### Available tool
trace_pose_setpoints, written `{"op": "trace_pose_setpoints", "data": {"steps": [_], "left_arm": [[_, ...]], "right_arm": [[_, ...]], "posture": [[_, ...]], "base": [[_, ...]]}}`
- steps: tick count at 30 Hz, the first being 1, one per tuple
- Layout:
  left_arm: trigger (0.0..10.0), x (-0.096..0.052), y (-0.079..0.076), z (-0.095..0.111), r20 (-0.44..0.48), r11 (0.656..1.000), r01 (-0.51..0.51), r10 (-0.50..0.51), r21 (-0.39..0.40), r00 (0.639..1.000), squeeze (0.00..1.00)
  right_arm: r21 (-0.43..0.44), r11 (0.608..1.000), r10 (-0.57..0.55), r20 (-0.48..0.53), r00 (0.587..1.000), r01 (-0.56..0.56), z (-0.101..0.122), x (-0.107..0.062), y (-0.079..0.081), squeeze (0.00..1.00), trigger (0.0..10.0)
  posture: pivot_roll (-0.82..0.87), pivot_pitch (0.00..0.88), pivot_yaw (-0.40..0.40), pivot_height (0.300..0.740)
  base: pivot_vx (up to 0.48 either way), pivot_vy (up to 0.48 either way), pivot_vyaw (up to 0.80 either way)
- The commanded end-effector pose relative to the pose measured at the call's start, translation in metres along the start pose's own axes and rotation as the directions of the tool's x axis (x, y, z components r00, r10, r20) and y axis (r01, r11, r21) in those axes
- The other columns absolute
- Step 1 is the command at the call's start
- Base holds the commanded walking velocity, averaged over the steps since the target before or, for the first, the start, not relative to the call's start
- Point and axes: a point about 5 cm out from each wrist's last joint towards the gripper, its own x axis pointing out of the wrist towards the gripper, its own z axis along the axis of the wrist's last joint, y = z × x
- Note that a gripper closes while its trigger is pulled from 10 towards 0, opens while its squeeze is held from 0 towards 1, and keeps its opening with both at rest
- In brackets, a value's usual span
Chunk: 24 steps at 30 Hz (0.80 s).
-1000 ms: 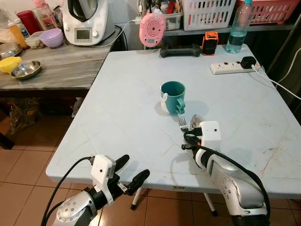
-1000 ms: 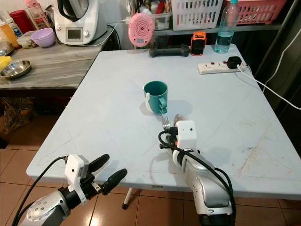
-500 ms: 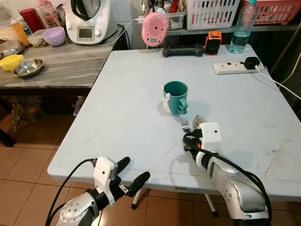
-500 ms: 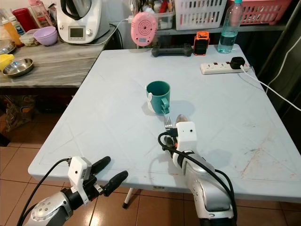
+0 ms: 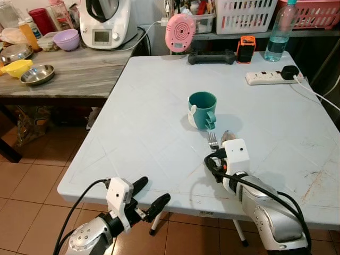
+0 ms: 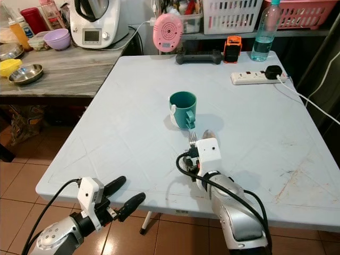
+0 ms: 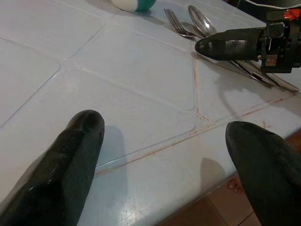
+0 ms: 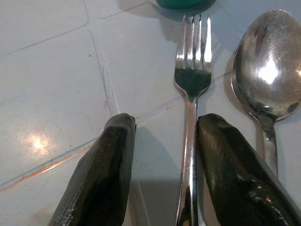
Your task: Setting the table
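Nothing here can be read. The white kitchen machine (image 5: 108, 22) standing far beyond the left gripper (image 5: 143, 200) has a small display panel on its front, but whatever it shows is too small to make out. The clear bottle (image 5: 278, 33) far past the right gripper (image 8: 160, 155) has no label band and no legible print. The pink round device (image 5: 179, 32) shows no wording either.

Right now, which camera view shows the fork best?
The right wrist view: the fork lies close up between the right end effector fingers, tines sharp. Both eye views show it small beside the spoon, below the mug. The left wrist view shows it far off.
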Motion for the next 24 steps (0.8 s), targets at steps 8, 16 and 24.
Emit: {"op": "trace_pose_setpoints", "data": {"steps": [8,16,24], "left_arm": [[10.0,-0.005,0.007,-0.005,-0.024,0.999,-0.038,0.038,0.003,0.999,0.00],[10.0,-0.004,0.006,-0.003,-0.024,1.000,-0.030,0.030,0.007,0.999,0.00],[10.0,-0.004,0.006,-0.003,-0.025,0.999,-0.036,0.037,0.008,0.999,0.00]], "right_arm": [[-0.061,0.988,-0.146,-0.031,0.989,0.144,-0.014,-0.010,-0.026,0.00,10.0],[-0.056,0.992,-0.115,-0.023,0.993,0.113,-0.015,-0.003,-0.024,0.00,10.0],[-0.080,0.996,-0.046,-0.006,0.999,0.045,-0.010,0.005,-0.014,0.00,10.0]], "posture": [[-0.21,0.081,0.103,0.740],[-0.21,0.085,0.111,0.740],[-0.20,0.083,0.106,0.740]], "base": [[0.000,0.000,0.00],[0.000,0.000,0.00],[0.000,0.000,0.00]]}}
